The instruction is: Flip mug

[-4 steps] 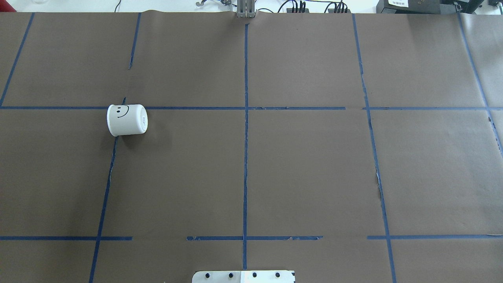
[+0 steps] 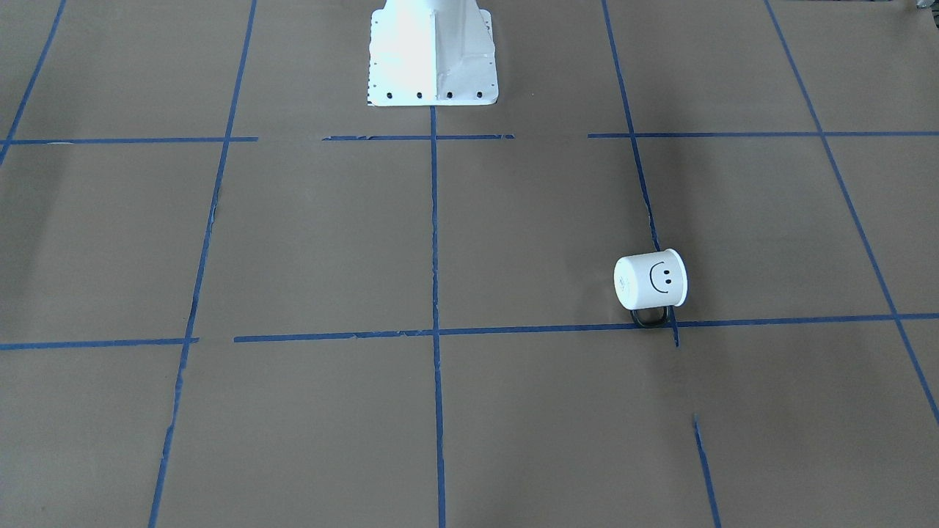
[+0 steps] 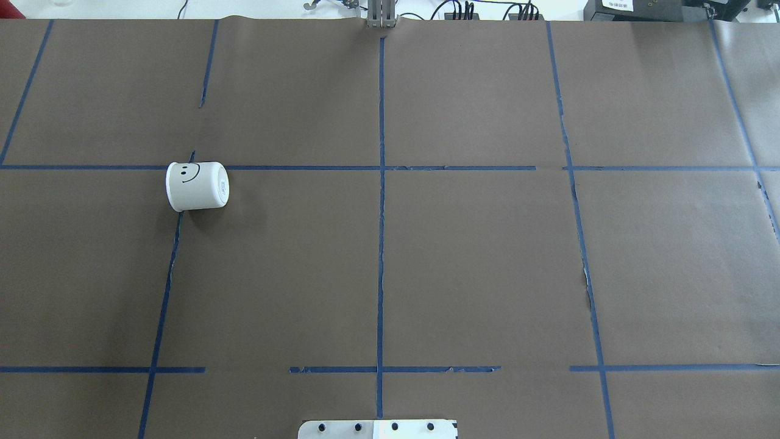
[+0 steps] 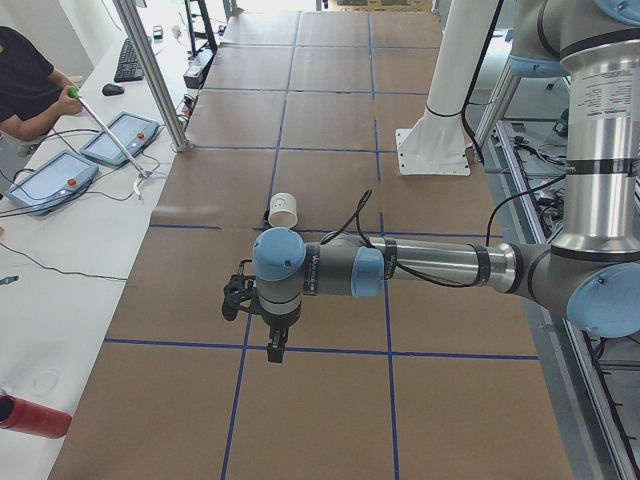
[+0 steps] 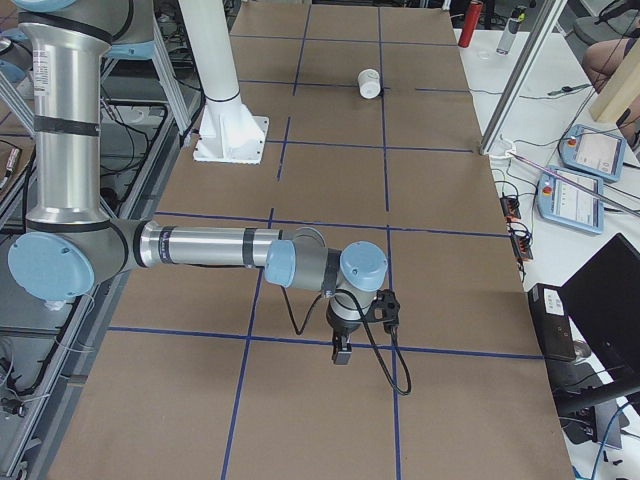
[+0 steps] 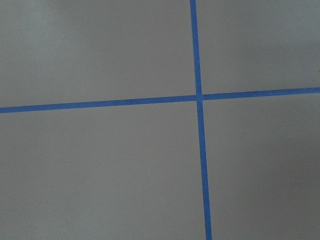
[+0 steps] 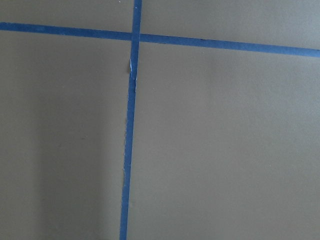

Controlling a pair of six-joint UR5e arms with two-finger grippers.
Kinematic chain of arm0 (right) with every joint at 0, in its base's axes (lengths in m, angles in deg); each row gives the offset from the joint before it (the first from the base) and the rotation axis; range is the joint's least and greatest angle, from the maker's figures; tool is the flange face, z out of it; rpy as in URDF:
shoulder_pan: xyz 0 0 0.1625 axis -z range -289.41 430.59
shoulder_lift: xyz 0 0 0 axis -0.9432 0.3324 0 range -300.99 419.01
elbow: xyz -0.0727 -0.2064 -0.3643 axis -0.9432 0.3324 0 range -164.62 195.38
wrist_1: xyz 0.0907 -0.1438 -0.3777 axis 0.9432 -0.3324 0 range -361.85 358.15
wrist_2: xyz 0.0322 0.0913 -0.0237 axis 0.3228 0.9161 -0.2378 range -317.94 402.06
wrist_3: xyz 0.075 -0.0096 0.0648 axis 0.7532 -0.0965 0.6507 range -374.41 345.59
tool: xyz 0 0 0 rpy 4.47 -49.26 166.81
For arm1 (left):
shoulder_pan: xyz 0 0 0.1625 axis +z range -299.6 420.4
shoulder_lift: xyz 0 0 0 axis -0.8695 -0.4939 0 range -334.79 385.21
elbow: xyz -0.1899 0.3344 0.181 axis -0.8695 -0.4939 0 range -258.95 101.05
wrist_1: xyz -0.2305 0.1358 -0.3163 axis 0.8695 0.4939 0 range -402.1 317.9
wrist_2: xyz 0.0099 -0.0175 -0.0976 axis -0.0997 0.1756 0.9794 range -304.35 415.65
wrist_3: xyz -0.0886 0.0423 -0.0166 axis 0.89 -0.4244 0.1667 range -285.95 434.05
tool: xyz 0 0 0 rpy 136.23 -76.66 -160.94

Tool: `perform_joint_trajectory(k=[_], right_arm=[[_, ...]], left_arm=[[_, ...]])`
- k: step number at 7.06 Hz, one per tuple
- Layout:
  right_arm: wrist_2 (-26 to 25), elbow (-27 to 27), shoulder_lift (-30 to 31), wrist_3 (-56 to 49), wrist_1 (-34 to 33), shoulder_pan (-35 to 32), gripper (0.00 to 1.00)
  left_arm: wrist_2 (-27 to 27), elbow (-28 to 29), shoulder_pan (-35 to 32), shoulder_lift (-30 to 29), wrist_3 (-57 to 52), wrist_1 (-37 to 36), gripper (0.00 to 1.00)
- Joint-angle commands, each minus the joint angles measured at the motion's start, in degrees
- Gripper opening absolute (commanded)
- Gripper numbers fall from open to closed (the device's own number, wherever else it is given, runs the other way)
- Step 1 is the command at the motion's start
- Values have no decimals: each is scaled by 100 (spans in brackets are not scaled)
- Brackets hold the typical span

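Observation:
The white mug [image 3: 197, 186] lies on its side on the brown paper, on the left half of the table by a blue tape crossing. Its smiley face points up, its rim faces the table's left end and its base faces the middle. In the front-facing view the mug [image 2: 651, 281] shows its black handle [image 2: 649, 319] low against the paper. It also shows in the left side view [image 4: 284, 210] and the right side view [image 5: 369, 83]. My left gripper [image 4: 275, 350] hangs above the paper well short of the mug. My right gripper [image 5: 341, 352] hangs far from it. I cannot tell whether either is open or shut.
The white robot base plate [image 3: 378, 428] sits at the near middle edge. Blue tape lines grid the paper. A side bench holds teach pendants [image 4: 50, 180], with a person [image 4: 25, 80], a metal post [image 4: 155, 75] and a red object [image 4: 35, 417]. Both wrist views show only paper and tape.

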Motion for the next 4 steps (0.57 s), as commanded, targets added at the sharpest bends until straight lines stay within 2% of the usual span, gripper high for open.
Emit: perform_joint_trajectory(k=[1, 2, 3, 4], right_arm=[[0, -2, 0, 0, 0, 0, 100], [0, -2, 0, 0, 0, 0, 100], [0, -2, 0, 0, 0, 0, 100], [0, 7, 0, 0, 0, 0, 100]], left_arm=[[-2, 70, -9, 86, -4, 519, 100], [59, 53, -9, 426, -21, 636, 100], [617, 235, 9, 395, 14, 1368, 100], [840, 368, 44, 403, 571, 2011, 100]])
